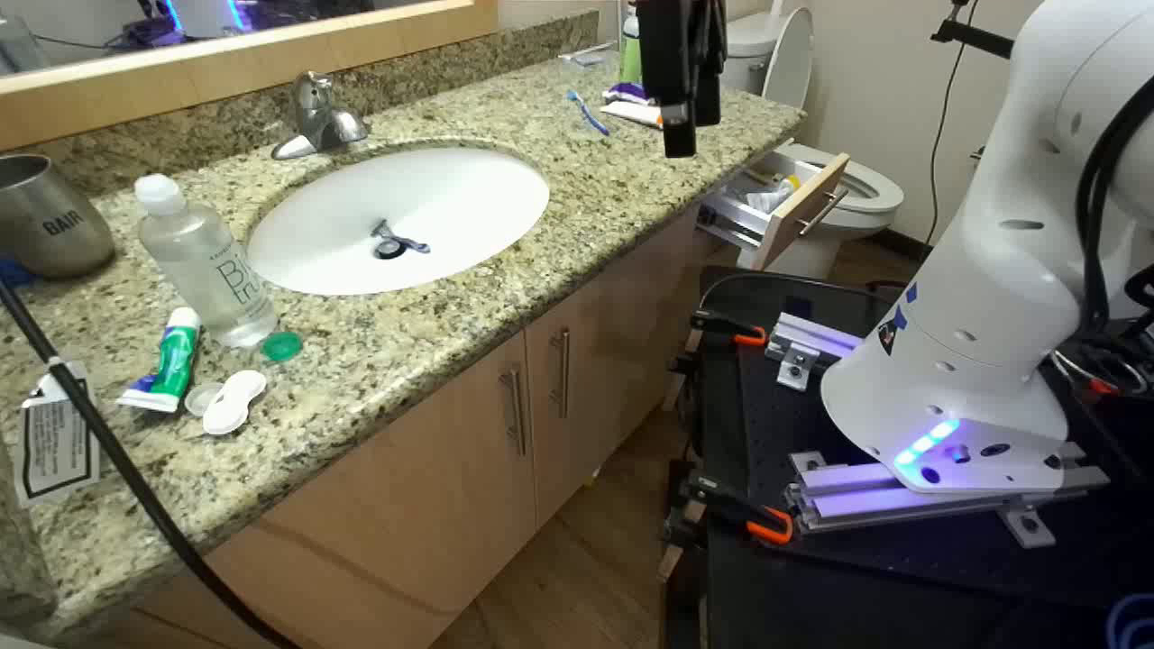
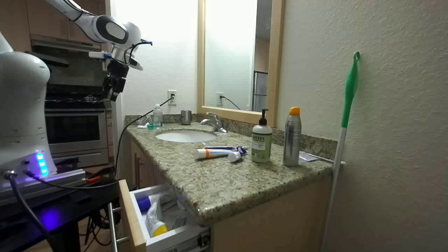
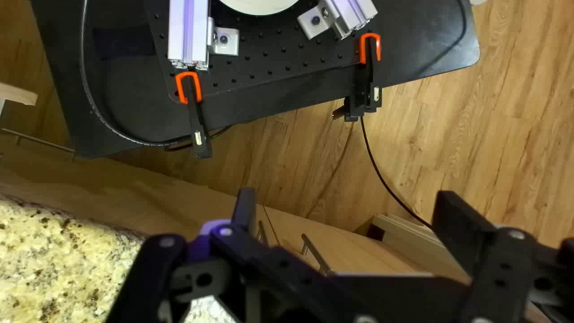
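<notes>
I have the gripper hanging high, out by the front edge of the worktop; whether it is short of that edge or over it, I cannot say. Its fingers stand spread wide and have hold of nothing; between them, in the wrist view, I see the doors and the floor far below. I read that height as clearance over whatever stands upright here. The worktop is the nearest thing to me, well apart below, its sink let in between front and back edges so the tap can reach over it from the back.

Towards the end with the cup, the bottle stands on its own base beside the sink. The green tube lies on its side nearby, soft enough, I'd guess, not to roll; the white case and green lid rest flat, where little can tip them.

Towards the opposite end, the drawer stands out from below the front edge, near the corner. On the worktop there, the white tube lies down, while soap and spray stand upright nearer the back edge, probably safer from a knock.

On my own side, two clamps grip the table along its edge facing the worktop. I judge that they pin the plate, and with it the rails under the arm, so that a long reach cannot tip it.
</notes>
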`<state>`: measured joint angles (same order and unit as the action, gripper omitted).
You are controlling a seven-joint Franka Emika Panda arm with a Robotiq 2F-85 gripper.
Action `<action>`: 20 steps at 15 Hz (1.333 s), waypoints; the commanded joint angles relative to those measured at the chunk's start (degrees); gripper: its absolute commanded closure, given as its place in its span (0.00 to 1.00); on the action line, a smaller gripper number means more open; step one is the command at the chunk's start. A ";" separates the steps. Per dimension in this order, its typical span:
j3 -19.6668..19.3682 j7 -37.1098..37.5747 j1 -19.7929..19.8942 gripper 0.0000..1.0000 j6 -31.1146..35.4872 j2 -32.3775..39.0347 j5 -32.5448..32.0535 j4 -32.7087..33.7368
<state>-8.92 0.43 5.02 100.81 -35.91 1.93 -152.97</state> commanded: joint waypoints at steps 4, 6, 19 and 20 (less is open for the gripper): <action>-1.54 0.34 2.95 0.00 10.05 4.71 1.66 2.83; -5.36 -0.85 5.01 0.00 13.77 9.37 2.86 7.59; -13.99 -4.64 11.06 0.00 31.23 18.31 12.70 12.70; -13.89 -6.22 11.35 0.00 33.87 18.61 10.72 12.55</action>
<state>-24.68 -2.53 14.45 128.96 -17.19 15.93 -138.69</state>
